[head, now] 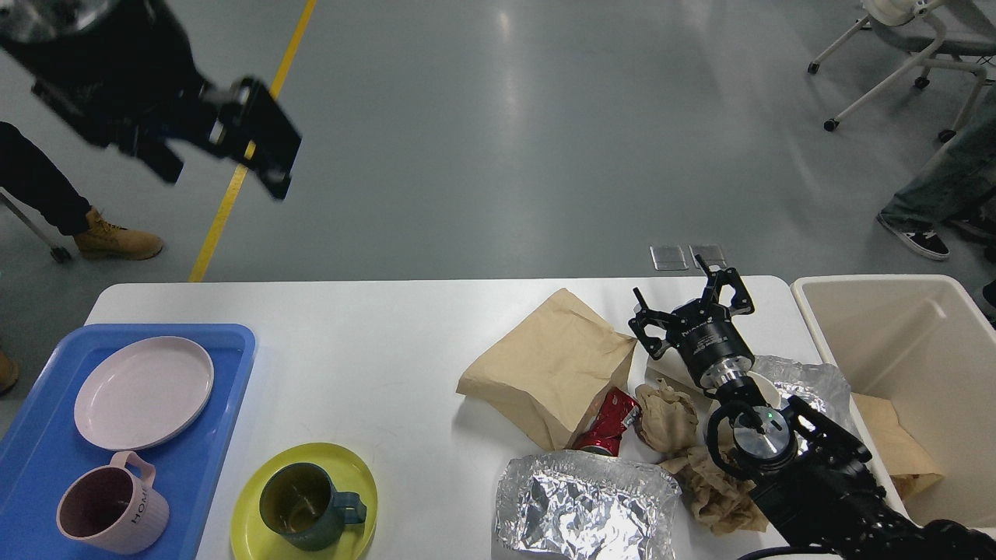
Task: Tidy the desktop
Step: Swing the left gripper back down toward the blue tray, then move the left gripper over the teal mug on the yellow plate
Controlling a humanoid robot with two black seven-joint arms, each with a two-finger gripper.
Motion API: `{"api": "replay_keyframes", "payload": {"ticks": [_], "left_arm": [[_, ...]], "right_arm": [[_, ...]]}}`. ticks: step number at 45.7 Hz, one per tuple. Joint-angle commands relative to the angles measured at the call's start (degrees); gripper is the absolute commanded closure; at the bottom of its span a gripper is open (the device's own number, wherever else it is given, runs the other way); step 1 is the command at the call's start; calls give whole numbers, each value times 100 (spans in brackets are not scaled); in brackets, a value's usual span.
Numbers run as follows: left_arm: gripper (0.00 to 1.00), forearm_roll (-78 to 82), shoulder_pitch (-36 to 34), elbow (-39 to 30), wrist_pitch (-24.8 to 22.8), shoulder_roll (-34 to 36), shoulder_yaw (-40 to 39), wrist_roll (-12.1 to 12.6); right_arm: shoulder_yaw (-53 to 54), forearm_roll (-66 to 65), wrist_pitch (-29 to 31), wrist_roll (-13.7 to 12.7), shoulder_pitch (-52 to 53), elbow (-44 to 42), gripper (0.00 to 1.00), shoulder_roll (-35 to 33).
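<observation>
Desktop (373,342) under spread-fingered right gripper (689,299); left gripper (261,152) blurred, state unclear

A lab or test hall: glossy grey floor (498,155) with a yellow line (249,148), floor sockets (689,257), a wheeled chair (910,54), and a staged white desk (373,365).
</observation>
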Motion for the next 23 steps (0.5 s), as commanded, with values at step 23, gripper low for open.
{"api": "replay_keyframes", "payload": {"ticks": [23], "left_arm": [[5, 27, 1854, -868, 1782, 72, 460, 222]], "right_arm": [[0, 0, 0, 0, -2, 8, 0, 0]]}}
